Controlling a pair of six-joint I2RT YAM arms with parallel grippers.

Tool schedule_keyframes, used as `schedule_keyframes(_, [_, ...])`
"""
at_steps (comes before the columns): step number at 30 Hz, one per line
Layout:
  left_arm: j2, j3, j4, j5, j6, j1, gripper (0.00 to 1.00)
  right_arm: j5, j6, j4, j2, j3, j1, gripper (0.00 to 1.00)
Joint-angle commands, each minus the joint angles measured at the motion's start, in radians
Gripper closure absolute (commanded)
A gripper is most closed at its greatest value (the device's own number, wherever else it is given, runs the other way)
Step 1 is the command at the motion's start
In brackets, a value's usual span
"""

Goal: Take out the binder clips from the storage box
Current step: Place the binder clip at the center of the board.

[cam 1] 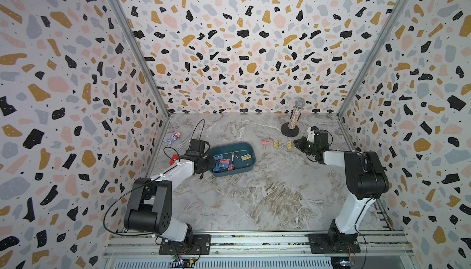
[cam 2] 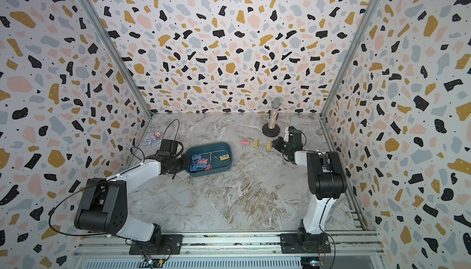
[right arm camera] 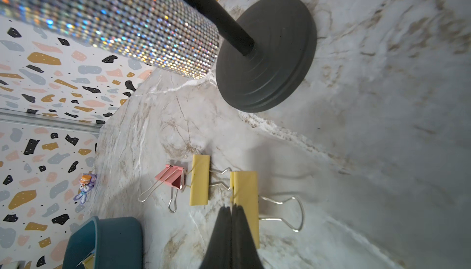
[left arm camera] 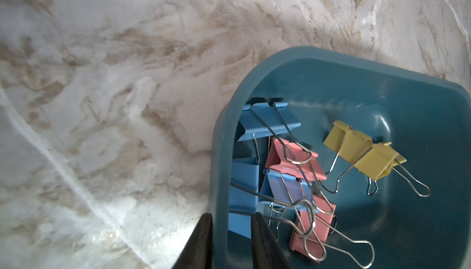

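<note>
Binder clips [cam 1: 223,163] sit in two spots, some inside the storage box [cam 1: 237,174] and some out on the bench [cam 1: 254,199]. At the far left of both top views a purple toy [cam 1: 174,137] lies by the wall, and a red block [cam 1: 174,158] peeks out behind the left arm. Next is the left end effector [left arm camera: 231,214]. Its two fingers are part open, one outside the box and one inside, with its left wall between them. The box is left of the middle of the frame. Blue and pink clips are heaped at its left end, and a yellow pair [cam 1: 246,157] lies nearer its right end. Right of the box, three more clips are in a row: a pink clip [cam 1: 265,142], a yellow clip [cam 1: 275,142] and a second yellow clip [cam 1: 289,144]. Just right of that row is the right end effector [right arm camera: 232,207]. Its fingers are shut on the second yellow clip, holding it just above the bench. Above the row a sparkly microphone [cam 1: 295,116] stands upright on a black stand.
</note>
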Motion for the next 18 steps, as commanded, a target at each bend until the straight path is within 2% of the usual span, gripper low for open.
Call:
schedule_keyframes(1, [-0.016,-0.012,0.028,0.005,-0.007,0.005,0.71,0.009,-0.004,0.008,0.007,0.038,-0.003,1.00])
schedule_keyframes(18, [-0.020,-0.014,0.028,0.003,-0.007,0.005,0.71,0.033,0.018,0.042,0.048,0.034,-0.002,1.00])
